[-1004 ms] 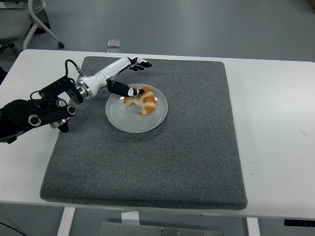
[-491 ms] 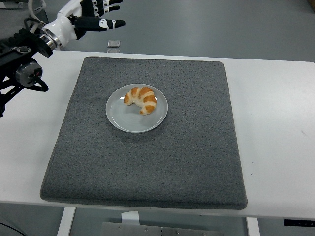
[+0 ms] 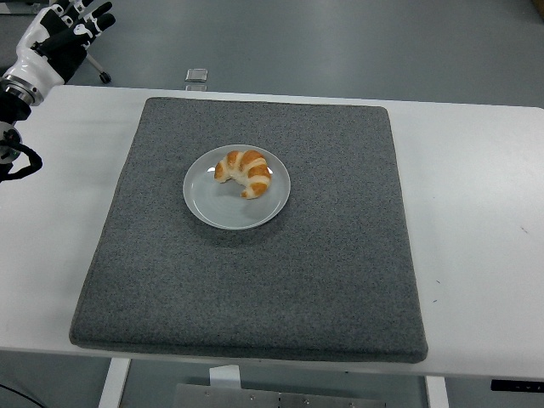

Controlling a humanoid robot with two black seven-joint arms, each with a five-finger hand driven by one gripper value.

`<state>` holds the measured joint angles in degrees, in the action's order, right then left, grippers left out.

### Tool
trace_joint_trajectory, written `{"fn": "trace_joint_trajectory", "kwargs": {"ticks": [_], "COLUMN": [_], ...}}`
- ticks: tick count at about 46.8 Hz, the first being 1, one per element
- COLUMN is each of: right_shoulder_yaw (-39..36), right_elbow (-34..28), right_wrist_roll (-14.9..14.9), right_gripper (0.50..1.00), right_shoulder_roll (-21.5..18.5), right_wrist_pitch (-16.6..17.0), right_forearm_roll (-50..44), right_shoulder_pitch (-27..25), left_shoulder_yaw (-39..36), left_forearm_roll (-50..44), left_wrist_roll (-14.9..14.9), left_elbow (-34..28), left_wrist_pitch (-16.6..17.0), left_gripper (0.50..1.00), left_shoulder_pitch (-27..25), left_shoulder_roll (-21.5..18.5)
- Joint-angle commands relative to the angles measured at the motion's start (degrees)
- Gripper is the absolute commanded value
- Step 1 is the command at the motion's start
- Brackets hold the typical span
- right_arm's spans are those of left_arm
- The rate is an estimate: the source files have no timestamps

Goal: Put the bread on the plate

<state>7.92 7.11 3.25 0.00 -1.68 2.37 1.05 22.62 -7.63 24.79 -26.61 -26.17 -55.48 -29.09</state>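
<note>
A golden croissant [image 3: 244, 172] lies on a round light-grey plate [image 3: 223, 212]. The plate sits on a dark grey mat [image 3: 280, 280], left of its middle. My left hand [image 3: 72, 25] is at the far top-left corner of the head view, raised and well away from the plate, its fingers spread and holding nothing. The right arm is out of view.
The mat covers most of the white table [image 3: 476, 204]. A small light-grey object [image 3: 196, 76] lies on the floor beyond the table's far edge. A chair's wheeled base [image 3: 100, 72] shows at the top left behind my hand.
My left hand has let go of the croissant on the plate and pulled back up and to the left, from the plate to the picture's top-left corner.
</note>
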Motion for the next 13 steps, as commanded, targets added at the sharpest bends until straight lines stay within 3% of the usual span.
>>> {"fn": "trace_joint_trajectory", "kwargs": {"ticks": [1,13], "right_shoulder_yaw": [-0.01,0.08], "right_elbow": [0.01,0.01], "right_wrist_roll": [0.01,-0.08], "right_gripper": [0.93,0.93], "right_shoulder_roll": [0.0,0.0], "right_wrist_pitch": [0.01,0.01], "right_forearm_roll": [0.0,0.0], "right_shoulder_pitch": [0.0,0.0], "left_shoulder_yaw": [-0.03,0.06], "left_forearm_roll": [-0.02,-0.02], "left_wrist_roll": [0.09,0.09], "left_elbow": [0.07,0.16], "left_wrist_pitch": [0.15,0.24], "left_gripper": [0.973,0.984], "left_shoulder_pitch": [0.98,1.86], "left_shoulder_roll": [0.61,1.58]}}
